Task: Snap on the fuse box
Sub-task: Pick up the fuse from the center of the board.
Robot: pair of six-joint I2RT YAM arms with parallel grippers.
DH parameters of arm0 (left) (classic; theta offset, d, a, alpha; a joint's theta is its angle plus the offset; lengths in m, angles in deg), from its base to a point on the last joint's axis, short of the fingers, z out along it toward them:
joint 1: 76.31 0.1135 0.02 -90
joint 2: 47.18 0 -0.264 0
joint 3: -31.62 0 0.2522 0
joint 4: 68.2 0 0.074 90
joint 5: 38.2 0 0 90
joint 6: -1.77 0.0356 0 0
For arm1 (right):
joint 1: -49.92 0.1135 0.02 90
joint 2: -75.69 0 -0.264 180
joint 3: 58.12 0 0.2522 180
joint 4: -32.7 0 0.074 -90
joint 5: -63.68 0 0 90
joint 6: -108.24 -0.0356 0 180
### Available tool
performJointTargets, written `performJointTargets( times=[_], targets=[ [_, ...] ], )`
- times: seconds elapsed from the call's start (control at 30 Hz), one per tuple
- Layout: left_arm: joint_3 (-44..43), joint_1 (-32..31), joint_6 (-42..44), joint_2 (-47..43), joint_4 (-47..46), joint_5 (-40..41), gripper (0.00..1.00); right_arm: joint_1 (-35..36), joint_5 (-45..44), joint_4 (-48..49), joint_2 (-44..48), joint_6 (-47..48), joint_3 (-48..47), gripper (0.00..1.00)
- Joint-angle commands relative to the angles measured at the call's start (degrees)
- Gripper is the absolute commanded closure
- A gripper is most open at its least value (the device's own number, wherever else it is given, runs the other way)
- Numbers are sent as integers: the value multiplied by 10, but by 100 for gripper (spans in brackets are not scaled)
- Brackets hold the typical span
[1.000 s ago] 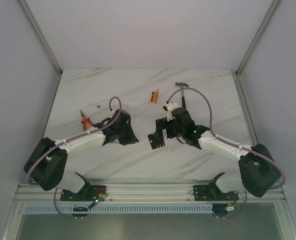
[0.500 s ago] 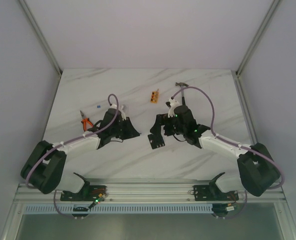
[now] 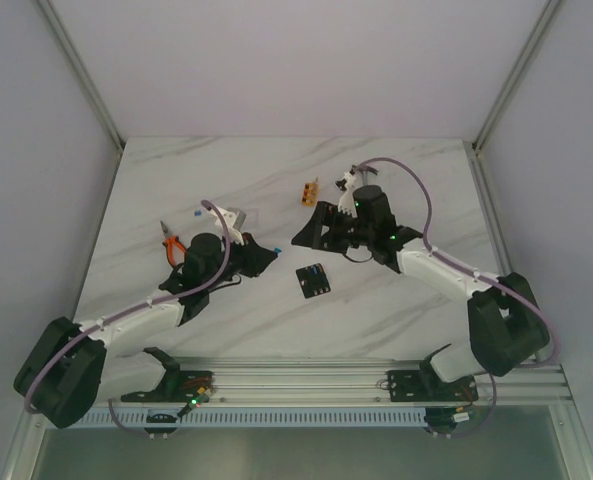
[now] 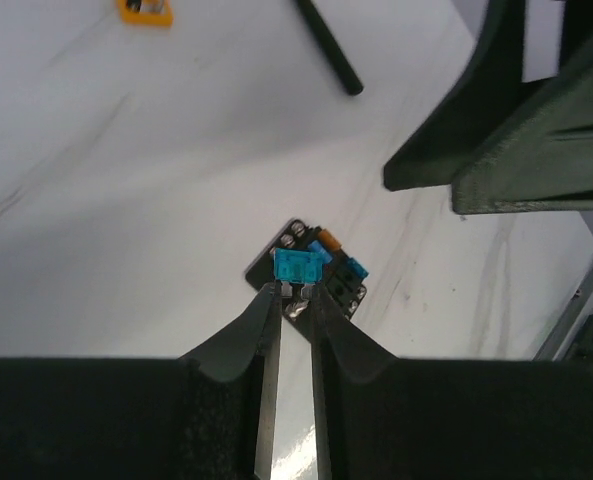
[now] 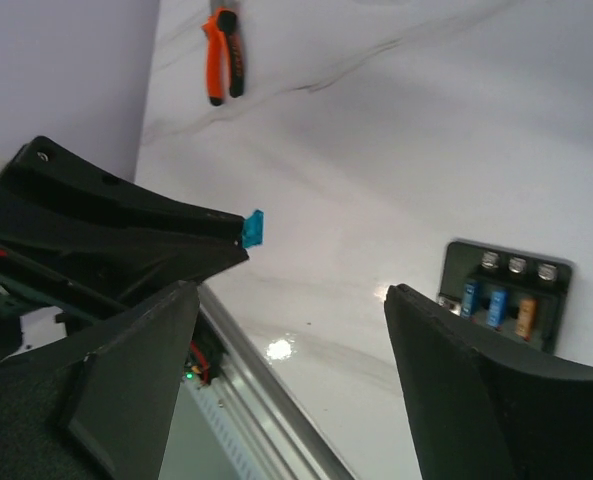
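The left end effector pinches a small blue fuse between its fingertips, well up in the air, to the left of and behind the fuse box, not touching it. The fuse box lies flat on the desk between both arms. The right end effector hangs nearby, spread and empty. Orange pliers lie to the left.

the small black square fuse box lies flat on the white surface, blue and orange fuses seated inside.
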Motion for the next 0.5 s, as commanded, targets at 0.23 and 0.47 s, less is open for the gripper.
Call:
performJointTargets(
  times=[0.23, 0.47],
  targets=[
    [7, -20, 45, -21, -114, -19, 97, -4, 107, -23, -78, -51, -86, 29],
    [7, -32, 45, -32, -123, -24, 97, -6, 141, -6, -97, -67, -100, 41]
  ],
)
